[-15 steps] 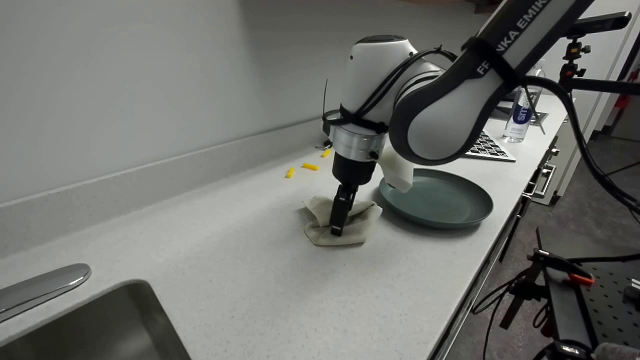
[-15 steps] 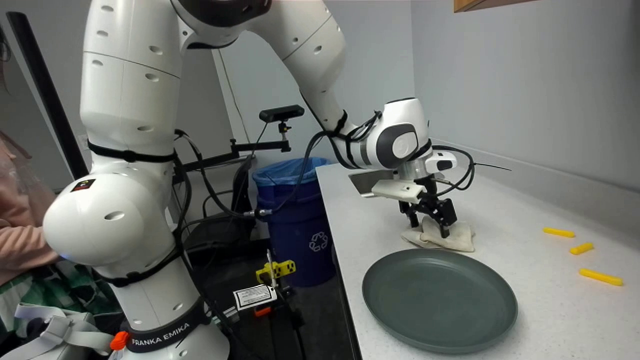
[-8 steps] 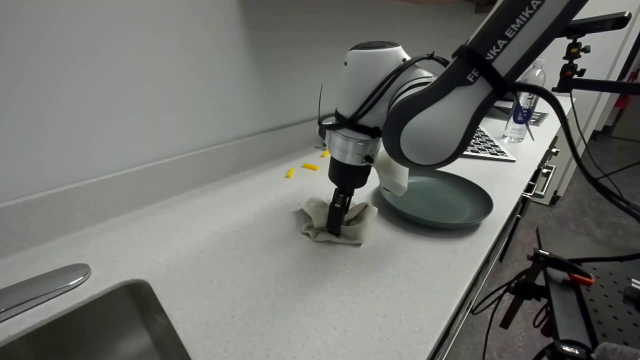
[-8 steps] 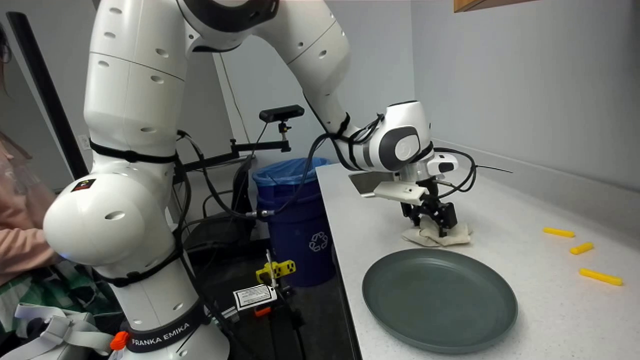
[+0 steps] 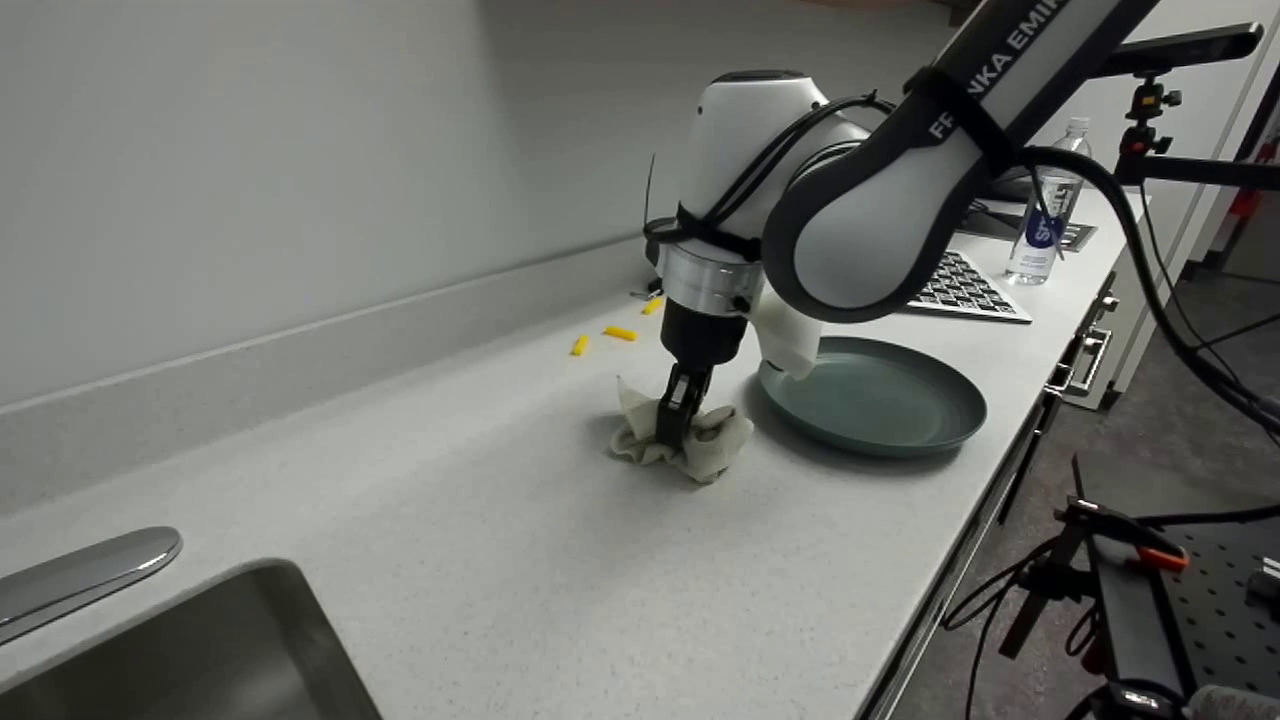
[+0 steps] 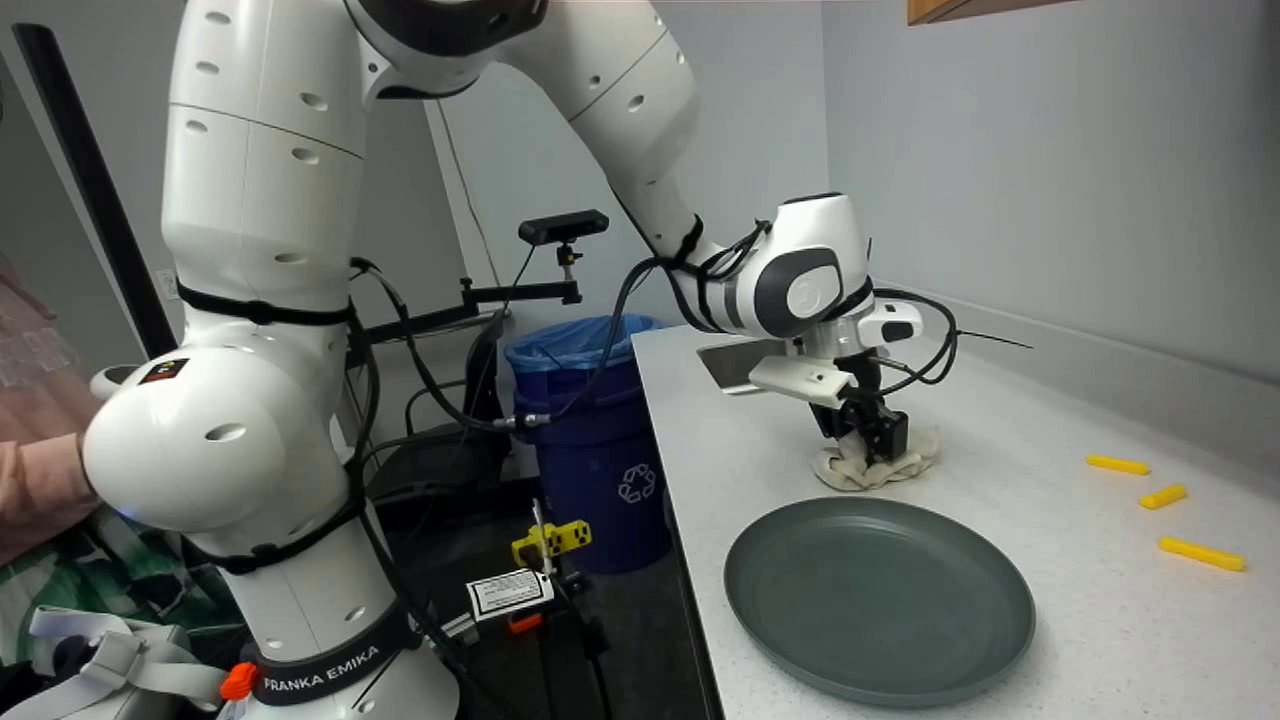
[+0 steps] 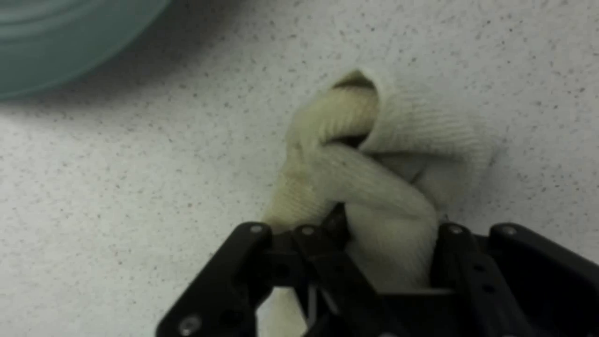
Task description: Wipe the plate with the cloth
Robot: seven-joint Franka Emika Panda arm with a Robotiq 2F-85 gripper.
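Note:
The cloth, a crumpled cream-beige piece, is on the counter beside the plate and is bunched up into folds. My gripper points down into it and is shut, with a thick fold of cloth pinched between its black fingers in the wrist view. The fingertips are buried in the cloth and cannot be seen in full. In both exterior views the round grey-green plate lies flat on the counter, apart from the cloth. Only the edge of the plate shows at the wrist view's top left.
Several small yellow sticks lie along the wall side of the counter. A sink with a chrome faucet is at one end. Beyond the plate are a keyboard and a water bottle.
My jaws have gone from wide apart to closed, gathering the flat cloth into a bunch between them. The gripper dipped a little, then rose slightly. The plate has stayed in place.

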